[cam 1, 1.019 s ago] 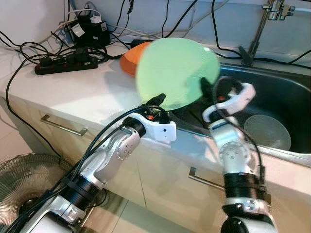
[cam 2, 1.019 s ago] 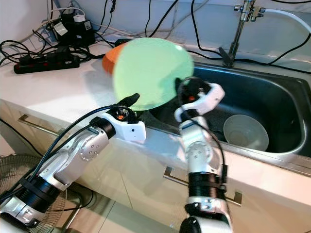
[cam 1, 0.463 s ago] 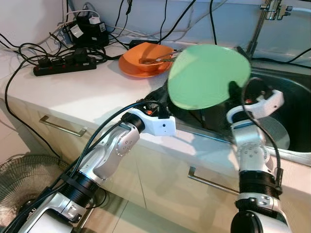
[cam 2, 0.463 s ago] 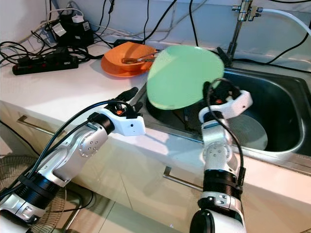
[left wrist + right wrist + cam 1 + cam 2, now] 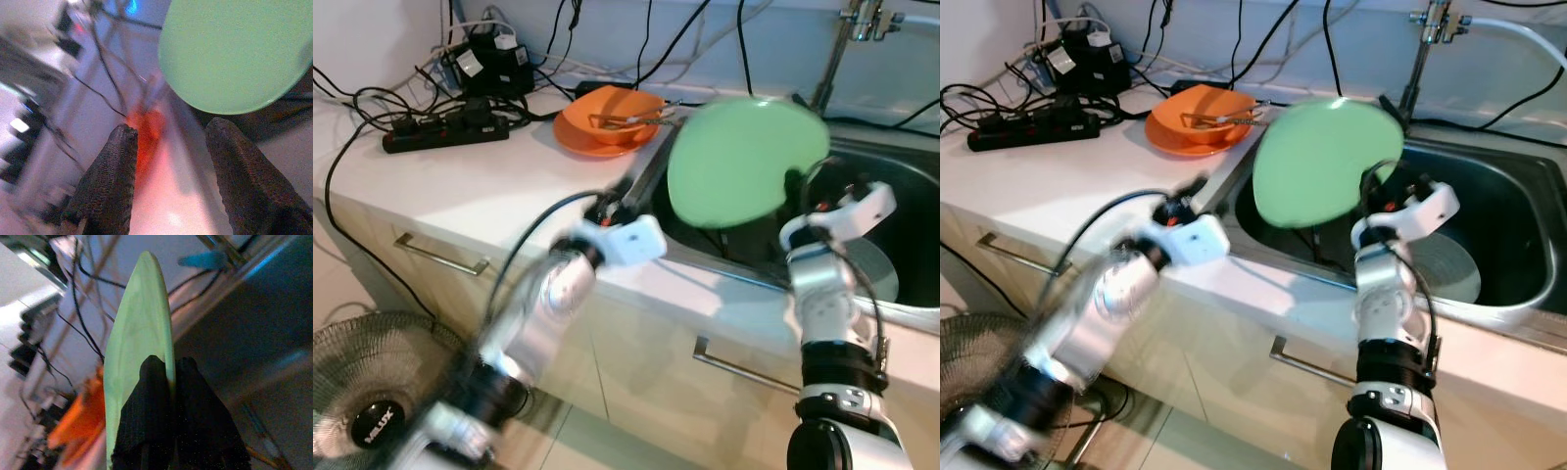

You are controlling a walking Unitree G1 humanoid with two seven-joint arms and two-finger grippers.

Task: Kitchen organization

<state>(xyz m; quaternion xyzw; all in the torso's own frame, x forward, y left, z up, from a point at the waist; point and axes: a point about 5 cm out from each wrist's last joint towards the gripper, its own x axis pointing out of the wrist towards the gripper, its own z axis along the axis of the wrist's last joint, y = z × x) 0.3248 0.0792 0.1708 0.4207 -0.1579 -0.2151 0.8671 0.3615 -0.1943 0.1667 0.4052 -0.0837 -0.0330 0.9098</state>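
Observation:
A pale green plate [image 5: 744, 162] is held tilted up on edge over the left part of the steel sink [image 5: 901, 196]. My right gripper [image 5: 793, 183] is shut on the plate's lower right rim; in the right wrist view both fingers [image 5: 156, 396] pinch the plate's edge [image 5: 139, 333]. My left gripper [image 5: 610, 203] hovers at the counter's front edge beside the sink, blurred by motion. It is open and holds nothing in the left wrist view, its fingers [image 5: 115, 166] spread below the green plate [image 5: 230, 54]. An orange bowl [image 5: 607, 119] with utensils sits on the counter behind.
A grey dish [image 5: 873, 269] lies in the sink bottom. A faucet [image 5: 842, 49] stands behind the sink. A power strip [image 5: 445, 127] and tangled cables fill the counter's back left. A fan [image 5: 372, 416] stands on the floor at lower left, below a drawer handle [image 5: 440, 255].
The right gripper has carried the green plate rightward from over the counter to over the sink, uncovering the orange bowl. The left arm has let go of the plate's side and is now blurred in motion.

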